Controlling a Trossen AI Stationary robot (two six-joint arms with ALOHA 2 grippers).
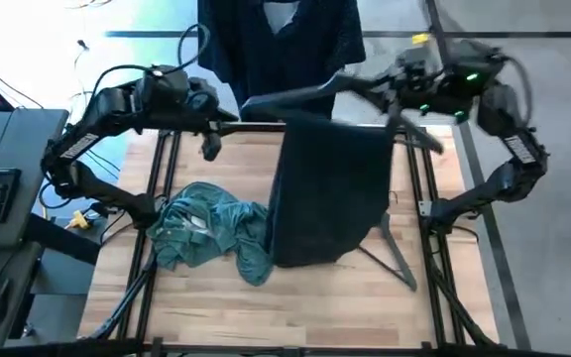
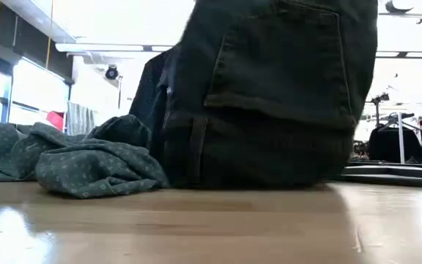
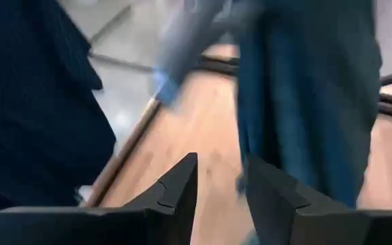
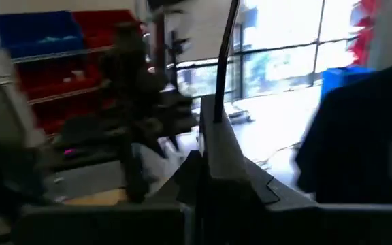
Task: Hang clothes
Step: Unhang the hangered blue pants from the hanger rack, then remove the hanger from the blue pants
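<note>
Right gripper [image 4: 216, 170] seemingly clamping hanger [image 4: 224, 61].

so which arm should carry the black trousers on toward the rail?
Right, probably. The right gripper is shut on the hanger that the black trousers drape from. The left gripper hangs open and empty beside them.

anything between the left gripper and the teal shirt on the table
Nothing visible blocks it. In the high view the left gripper, open and empty, hangs over the table's far left part, and the teal shirt lies crumpled nearer the front. The black trousers hang off to the side, not between them.
</note>
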